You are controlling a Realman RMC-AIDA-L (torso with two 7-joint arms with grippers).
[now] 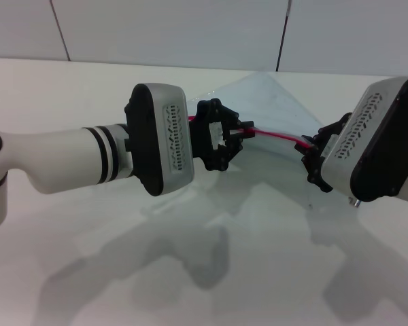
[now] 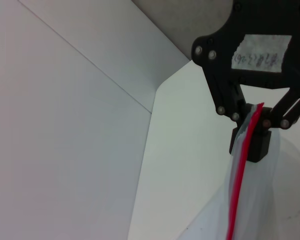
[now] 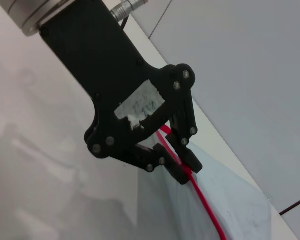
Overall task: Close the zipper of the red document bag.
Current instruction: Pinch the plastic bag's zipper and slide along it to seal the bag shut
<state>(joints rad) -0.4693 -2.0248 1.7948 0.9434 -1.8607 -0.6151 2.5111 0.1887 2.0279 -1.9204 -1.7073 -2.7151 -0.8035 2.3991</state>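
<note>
Head view: red document bag (image 1: 272, 102) is held up off the white worktop (image 1: 88, 88), its zipper (image 1: 279, 138) stretched between left hand (image 1: 232, 136) and right hand (image 1: 311, 148), so the closing pull looks under way. Left wrist view: that hand (image 2: 257, 132) is clenched on the red strip (image 2: 238, 185). Right wrist view: the right hand is closed on the red strip, and no slider shows, so I judge the next move needs one end anchored while the other runs along the strip (image 3: 205, 207).

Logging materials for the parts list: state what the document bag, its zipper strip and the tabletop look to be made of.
The red document bag: thin, flexible, translucent pale bluish plastic film, likely; the surface behind shows through it.
The zipper: bright red, probably plastic, a thin strip stretched between the left gripper and right gripper.
The table: smooth glossy white, material unclear; it carries soft reflections.
</note>
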